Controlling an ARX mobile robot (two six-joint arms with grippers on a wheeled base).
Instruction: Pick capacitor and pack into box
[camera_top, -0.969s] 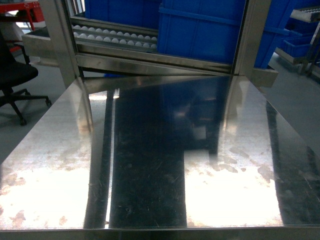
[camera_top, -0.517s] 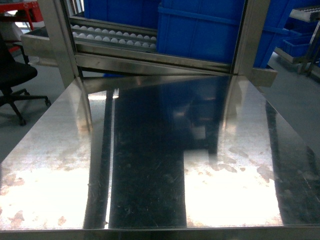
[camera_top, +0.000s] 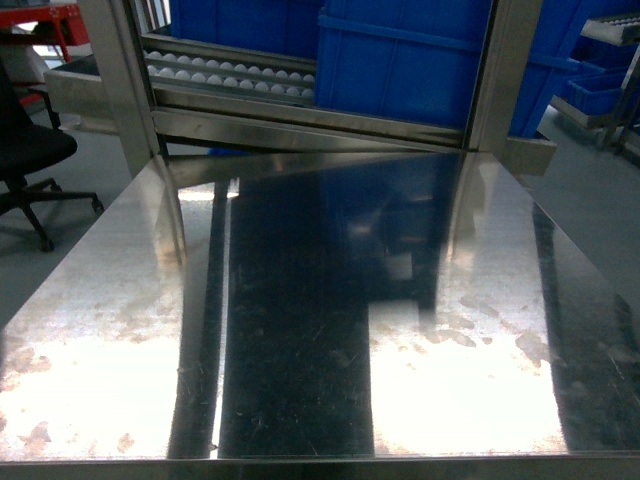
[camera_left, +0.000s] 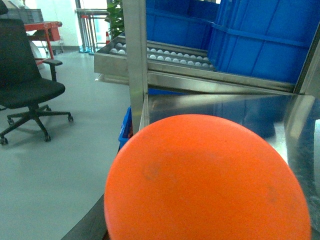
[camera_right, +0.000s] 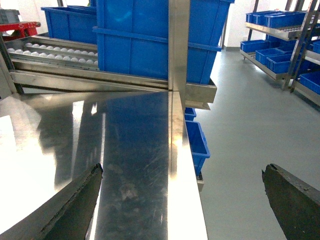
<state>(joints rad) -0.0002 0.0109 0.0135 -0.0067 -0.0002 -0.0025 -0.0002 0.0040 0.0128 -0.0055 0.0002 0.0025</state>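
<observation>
Right gripper (camera_right: 182, 210) spread wide, nothing between jaws; steel table (camera_right: 135, 150) beneath left finger, blue bins (camera_right: 150, 40) well beyond. Left gripper hidden behind orange dome (camera_left: 207, 180), jaw state undeterminable. Box nowhere visible. Office chair (camera_left: 27, 82) far left.

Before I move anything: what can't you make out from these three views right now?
- Left gripper: an orange ball fills the left wrist view, hiding it.
- Right gripper: only two dark fingers at the bottom edge; bases cut off.
- Box and capacitor: in no view; only bare steel table and blue bins.
</observation>
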